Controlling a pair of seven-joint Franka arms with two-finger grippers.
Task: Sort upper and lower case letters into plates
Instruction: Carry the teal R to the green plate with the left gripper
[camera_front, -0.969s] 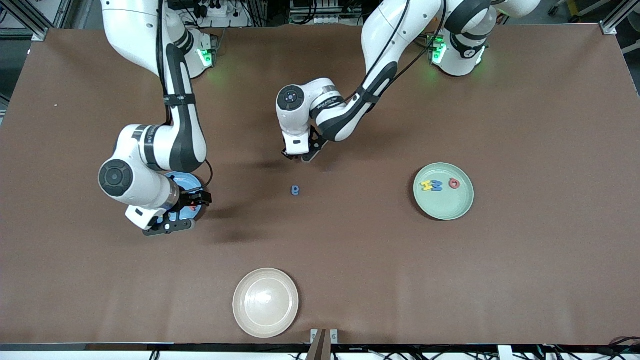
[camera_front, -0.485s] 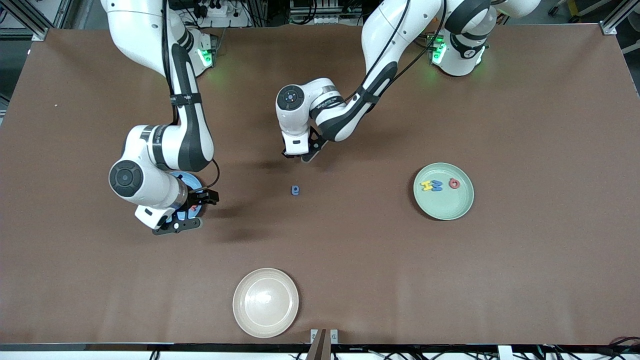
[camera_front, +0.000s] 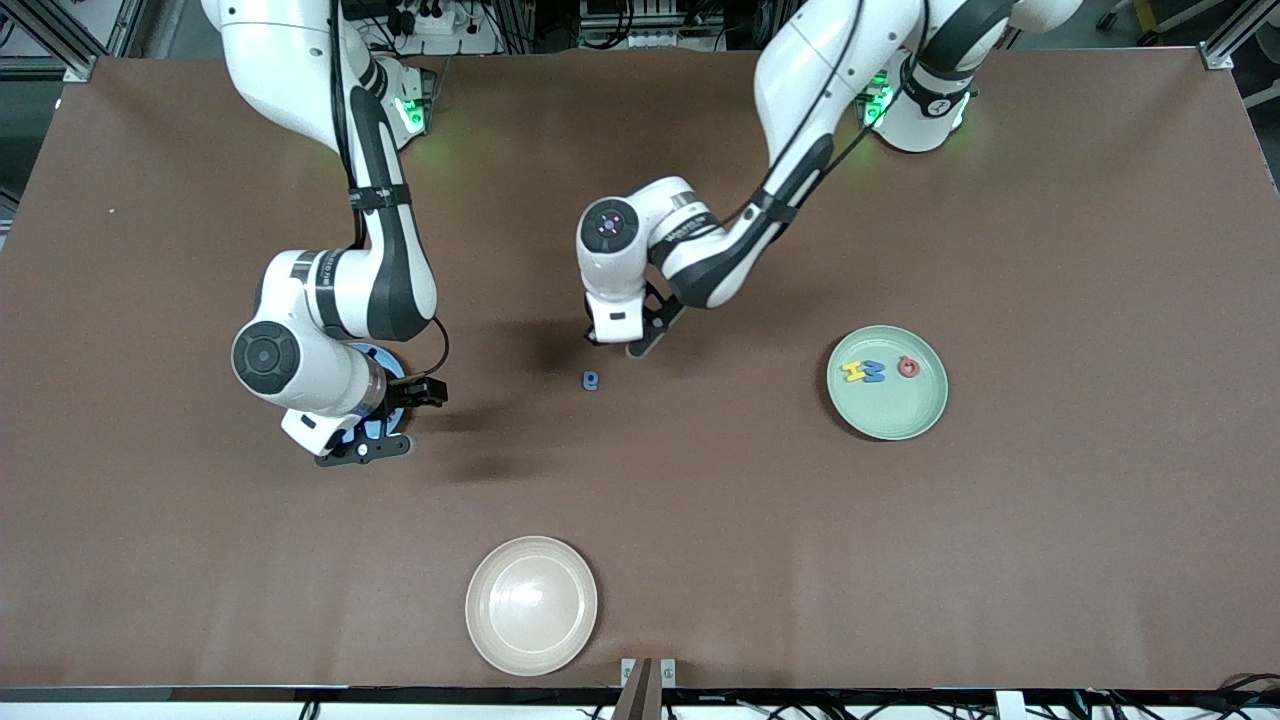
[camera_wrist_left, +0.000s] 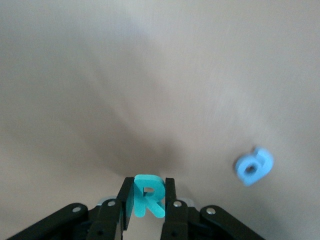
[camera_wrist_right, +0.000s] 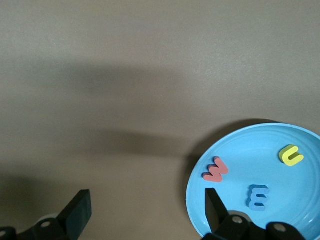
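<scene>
The teal R (camera_wrist_left: 147, 195) was held upright between the closed fingers of the left gripper (camera_front: 618, 345), over bare table (camera_front: 700, 520) near the middle, presumably lifted for carrying to the mint green plate (camera_front: 930, 405), where the yellow H (camera_front: 853, 372), blue M (camera_front: 873, 372) and red Q (camera_front: 908, 367) were already gathered as capitals. The blue a (camera_front: 591, 380) was left flat on the table just beside that gripper, nearer the front camera, judged the last small letter to be sorted. In the blue plate (camera_wrist_right: 300, 210) the red w (camera_wrist_right: 215, 170), blue m (camera_wrist_right: 258, 197) and yellow u (camera_wrist_right: 291, 155) were collected. The right gripper (camera_wrist_right: 145, 210) was kept spread wide and empty over that plate's edge.
</scene>
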